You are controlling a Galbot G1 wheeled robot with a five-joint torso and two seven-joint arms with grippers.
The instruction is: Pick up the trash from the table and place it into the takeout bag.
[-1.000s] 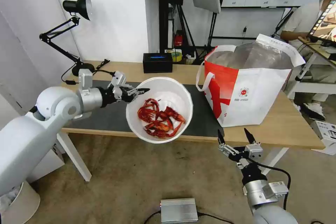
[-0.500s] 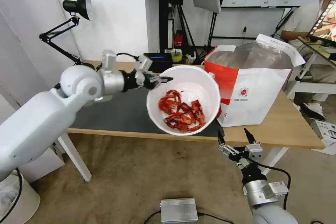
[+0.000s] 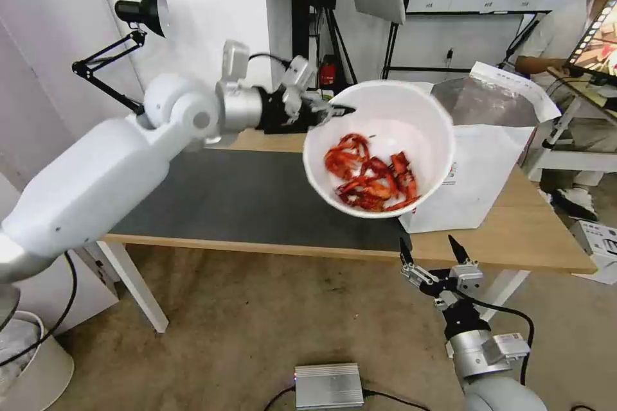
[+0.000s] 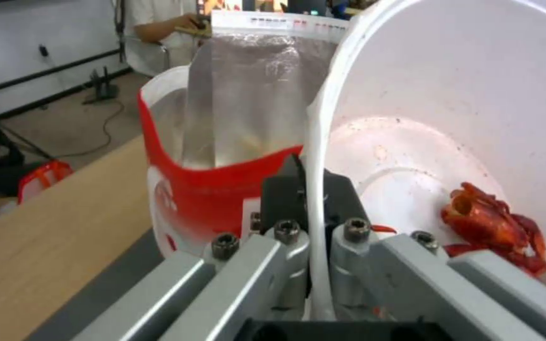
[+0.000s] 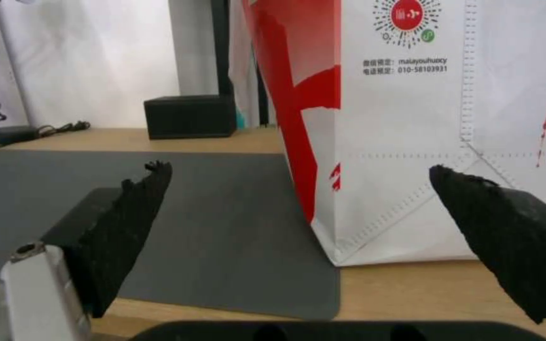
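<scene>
The robot's left hand (image 3: 334,110) is clenched on the rim of a big round white plastic bowl (image 3: 411,115) and holds it up in the air. In the left wrist view, the hand's two dark fingers (image 4: 280,189) pinch the thin white edge of the bowl (image 4: 475,85), one on each side. The bowl is tipped, so its open side faces the robot. Red shell scraps (image 3: 373,176) lie in a pile low down inside the bowl. The bowl hangs above the right part of the tabletop, in front of the upper left part of the bag.

The large boxy white takeout bag with a red panel and shiny silver lining (image 3: 479,160) stands upright at the right end of the long light-wood tabletop (image 3: 527,231). Its top is open. In the left wrist view the bag's red side and silver inside (image 4: 241,109) show just past the bowl's rim. A large dark grey mat (image 3: 244,196) covers the middle of the tabletop, and the bag's left bottom corner sits on the mat's right edge.

The right hand (image 3: 430,255) waits low down, in front of the near edge of the tabletop, below the bag. Its two black fingers (image 5: 128,222) are spread wide apart and hold nothing.

A small black box (image 5: 189,116) sits at the far side of the tabletop. A black desk lamp (image 3: 138,13) stands at the far left.
</scene>
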